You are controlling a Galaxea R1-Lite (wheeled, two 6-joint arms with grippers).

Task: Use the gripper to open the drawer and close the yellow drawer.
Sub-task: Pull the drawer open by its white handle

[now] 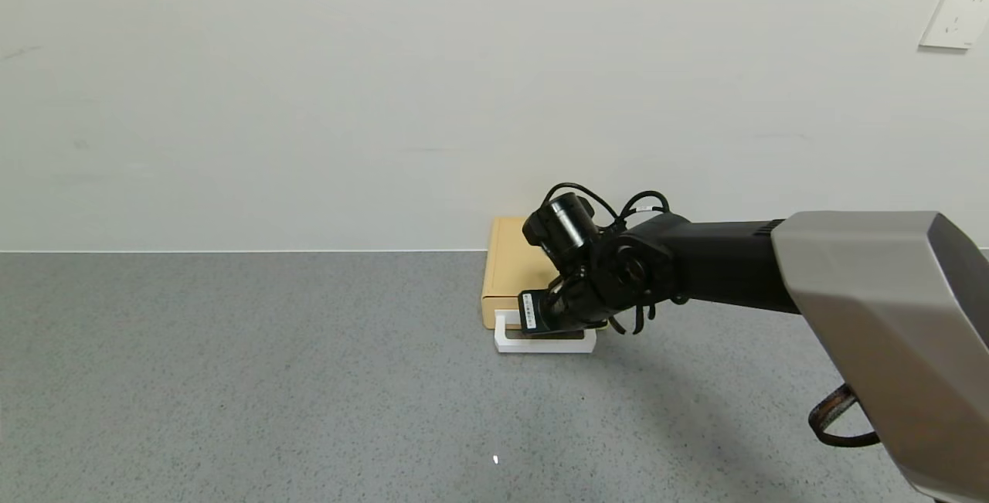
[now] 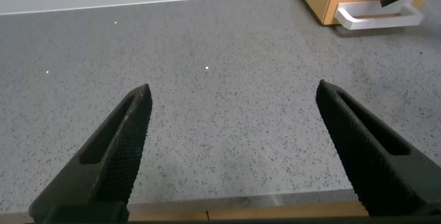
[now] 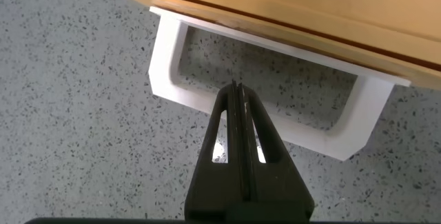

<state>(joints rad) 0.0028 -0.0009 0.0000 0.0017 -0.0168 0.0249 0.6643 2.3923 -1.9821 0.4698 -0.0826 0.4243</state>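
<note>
Our right arm reaches forward and across toward the left, wrist angled down, with the right gripper (image 3: 236, 96) pointing down with its fingers pressed flat together, while our left gripper (image 2: 234, 141) is held higher and apart, its fingers (image 2: 117, 148) spread wide.

The drawer (image 1: 514, 271) looks like smooth matt pale-yellow plastic; against its front, the handle (image 3: 265, 117) is smooth white plastic with a slight sheen. Under the drawer, the desk (image 1: 232, 379) is grey, speckled, finely grained. The right claw (image 3: 236, 96) near the handle is matt black plastic.
</note>
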